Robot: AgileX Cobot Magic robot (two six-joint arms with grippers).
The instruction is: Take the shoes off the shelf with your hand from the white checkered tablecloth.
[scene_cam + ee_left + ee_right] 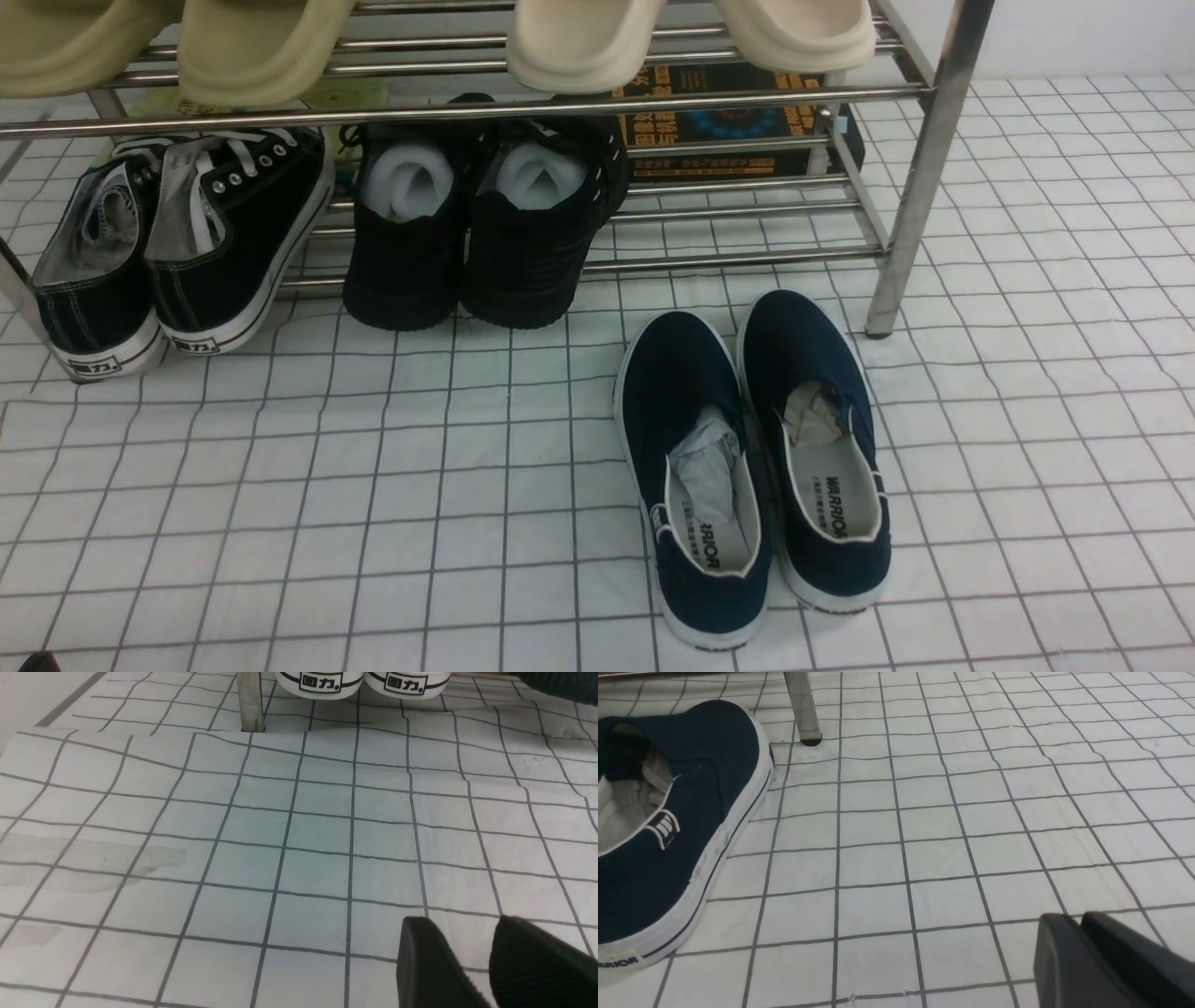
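The blue shoes (752, 457) lie side by side on the cloth (373, 485), in front of the shelf (920, 168) and near its right front leg. Their toes point to the shelf and their heels point back to the robot, so each one runs long from front to back. They touch along their inner sides. Each has crumpled paper (705, 467) stuffed inside.

On the low bars of the shelf rest two black shoes (476, 224) with white foam rolls inside them. Left of them sit black sneakers (177, 252) with white laces. Pale slippers (261, 42) lie on the top bars. A dark box (724, 126) sits at the back.

The right gripper (1078, 926) hangs low over bare cloth beside one blue shoe (668, 826), its jaws almost together, holding nothing. The left gripper (462, 933) hangs over bare cloth with a small gap between its jaws, holding nothing.
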